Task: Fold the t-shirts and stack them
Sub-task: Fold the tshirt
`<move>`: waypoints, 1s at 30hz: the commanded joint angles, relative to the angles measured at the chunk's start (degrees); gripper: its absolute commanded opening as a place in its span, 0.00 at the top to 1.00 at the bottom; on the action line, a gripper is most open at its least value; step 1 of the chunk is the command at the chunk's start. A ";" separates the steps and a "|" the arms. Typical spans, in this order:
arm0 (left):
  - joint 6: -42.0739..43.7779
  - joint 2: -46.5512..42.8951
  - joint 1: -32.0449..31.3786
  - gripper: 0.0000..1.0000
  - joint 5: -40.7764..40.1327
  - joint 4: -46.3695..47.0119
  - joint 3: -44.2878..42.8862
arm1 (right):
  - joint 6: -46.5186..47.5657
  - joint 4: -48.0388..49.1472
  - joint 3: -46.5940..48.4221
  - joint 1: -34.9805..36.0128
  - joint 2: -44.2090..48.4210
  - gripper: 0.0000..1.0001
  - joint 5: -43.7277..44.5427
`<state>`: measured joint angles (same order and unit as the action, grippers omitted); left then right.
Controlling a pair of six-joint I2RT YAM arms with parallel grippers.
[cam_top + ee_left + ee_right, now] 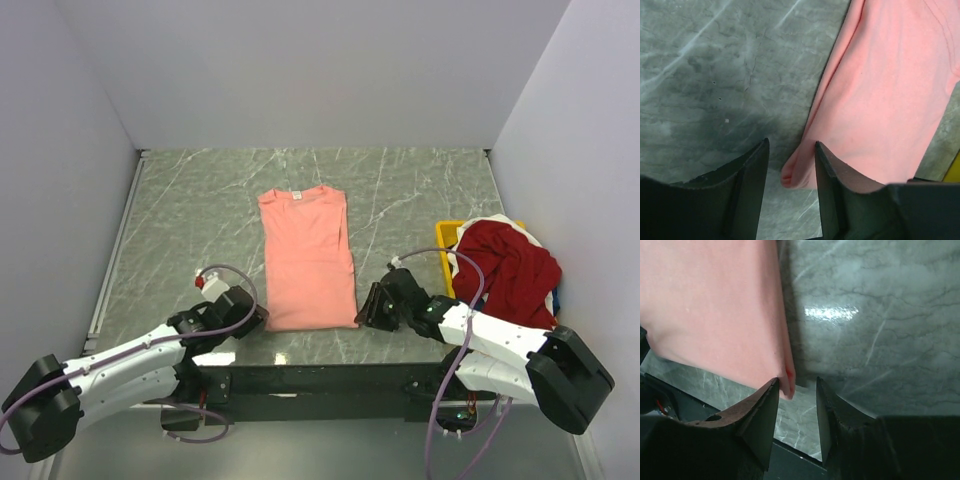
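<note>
Left wrist view: left fingers (752,170) are spread apart w/ nothing clamped. The near-left corner of the pink t-shirt (890,100) pokes into the gap btwn the tips, closer to the finger on the frame's right, and bare bench (705,75) lies under the other tip. From that corner the shirt's folded side edge runs up and away across the frame, cloth flat, a sleeve seam just showing top right. Right wrist view is much the same, mirrored: right fingers (757,415) are parted, not gripping. The shirt's near-right corner sits right at the tip of the finger on the frame's left, touching or nearly so, can't tell which, and the other tip is over bare marble. This cam also catches a glare patch (832,312) on the bench and a dark rail (670,400) at the bench's near edge, bottom left. Top external view can't resolve either gap, since the fingers are just black lumps at the shirt's two near corners, but it gives the whole layout. The pink t-shirt lies flat mid-bench, sleeves tucked in so it's a long rectangle, collar at the far end, hem toward the arms. Left arm (120,365) reaches in low from bottom left and right arm (500,345) from bottom right. Well off to the right, apart from the pink one, a red t-shirt (510,270) is heaped on a yellow bin (445,235) and draped over its rim, w/ white cloth (488,222) at the heap's far side and a scrap of dark blue cloth (556,296) at its right edge.
</note>
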<state>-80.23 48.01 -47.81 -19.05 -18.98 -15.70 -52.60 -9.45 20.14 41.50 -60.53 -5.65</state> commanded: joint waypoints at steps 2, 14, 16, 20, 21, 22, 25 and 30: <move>-3.36 -1.69 -0.70 0.53 -0.73 0.79 1.90 | -2.86 5.14 -1.16 0.43 0.07 0.57 -0.32; -3.89 -5.37 -2.64 0.56 0.06 0.61 3.66 | -4.88 9.19 -4.06 0.43 -0.99 0.57 -2.35; -3.62 -6.08 -2.64 0.57 0.33 1.49 4.01 | -4.88 9.28 -4.23 0.43 -1.08 0.57 -2.44; -4.23 -5.39 -2.81 0.59 0.24 -0.17 3.49 | -5.49 9.28 -4.67 0.43 -1.08 0.57 -3.14; -4.24 -4.95 -2.90 0.61 0.33 -0.26 3.57 | -5.58 9.36 -4.76 0.52 -1.08 0.57 -3.23; -4.41 -4.68 -2.99 0.63 0.59 0.08 3.66 | -5.76 9.37 -4.93 0.43 -0.82 0.57 -3.05; -5.20 -3.37 -3.60 0.67 1.38 1.83 4.80 | -6.20 9.28 -5.37 0.52 -0.47 0.57 -3.05; -7.22 -2.48 -5.80 0.72 1.65 2.99 5.86 | -6.99 11.56 -6.43 0.52 0.06 0.57 -4.02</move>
<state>-85.03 44.53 -52.16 -18.31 -15.79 -11.33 -58.94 1.34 15.00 41.50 -61.14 -9.61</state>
